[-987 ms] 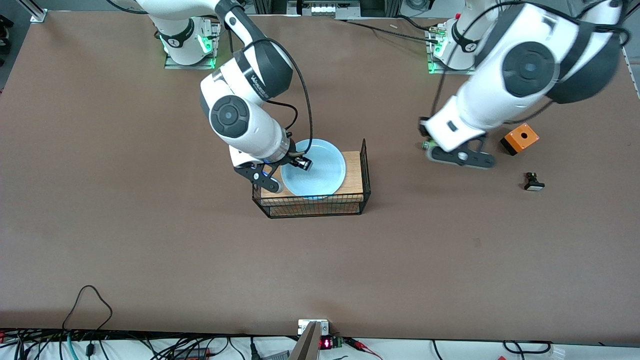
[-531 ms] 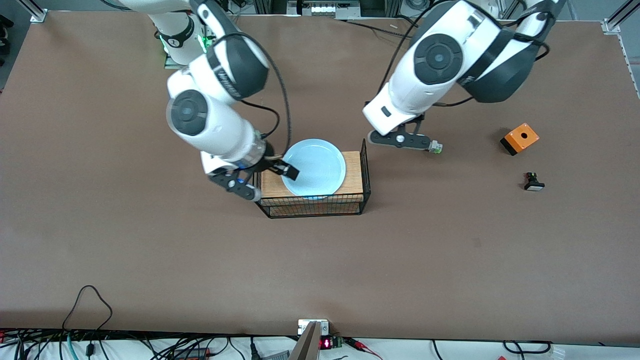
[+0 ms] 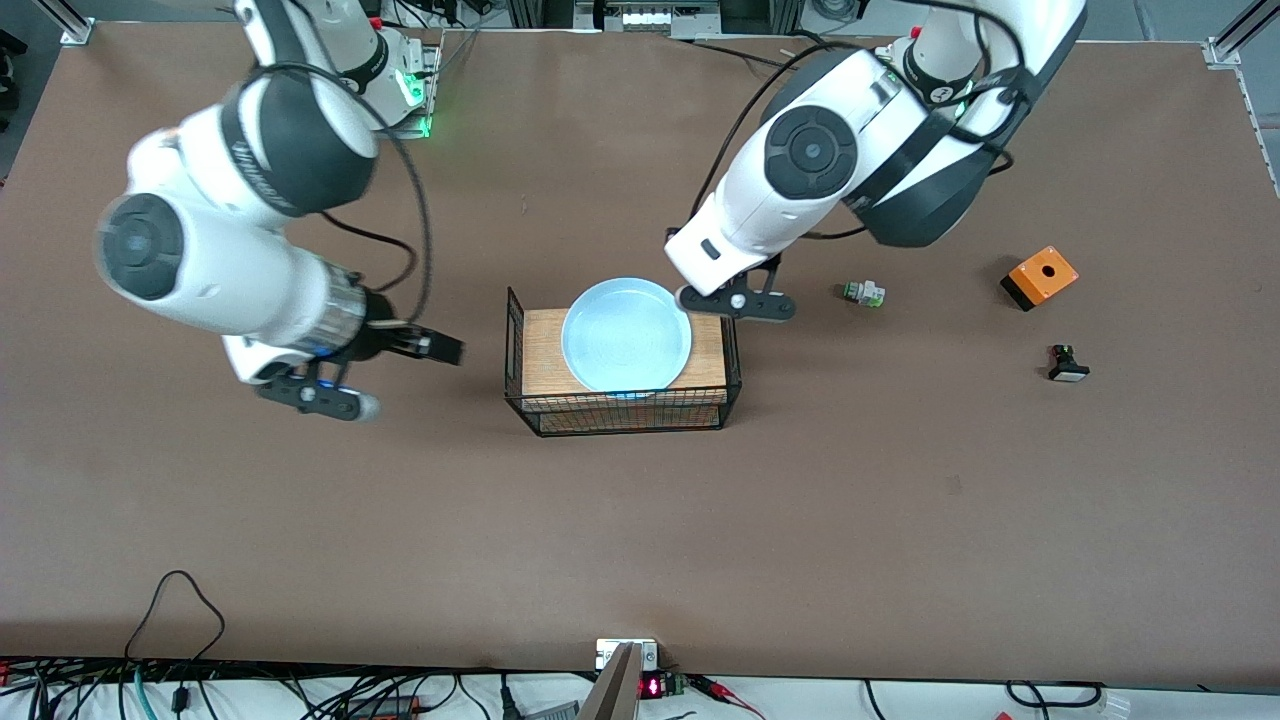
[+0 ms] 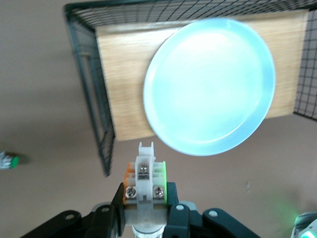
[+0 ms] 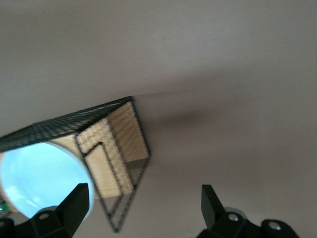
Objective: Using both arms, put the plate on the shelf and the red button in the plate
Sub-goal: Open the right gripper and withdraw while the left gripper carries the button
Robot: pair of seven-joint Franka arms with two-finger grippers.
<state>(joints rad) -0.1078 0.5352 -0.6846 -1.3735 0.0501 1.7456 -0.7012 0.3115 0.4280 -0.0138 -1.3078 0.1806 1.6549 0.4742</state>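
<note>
The light blue plate (image 3: 626, 335) (image 4: 208, 87) (image 5: 34, 178) lies flat on the wooden board inside the wire basket (image 3: 620, 415). Nothing touches it. My right gripper (image 3: 415, 368) (image 5: 143, 208) stands open and empty over bare table toward the right arm's end, apart from the basket. My left gripper (image 3: 735, 300) (image 4: 145, 191) hangs over the basket's rim at the left arm's end, beside the plate's edge. It is shut on the red button (image 4: 145, 171), whose white body with green and orange side tabs shows. The cap is hidden in the jaws.
A small green and white switch (image 3: 862, 293) (image 4: 7, 161) lies on the table toward the left arm's end. Farther that way sit an orange box (image 3: 1041, 276) and a black switch with a white cap (image 3: 1067, 364). Cables run along the table's front edge.
My right gripper opened, let go of the plate in the basket and drew away toward its own end. My left arm swung over to the basket, still shut.
</note>
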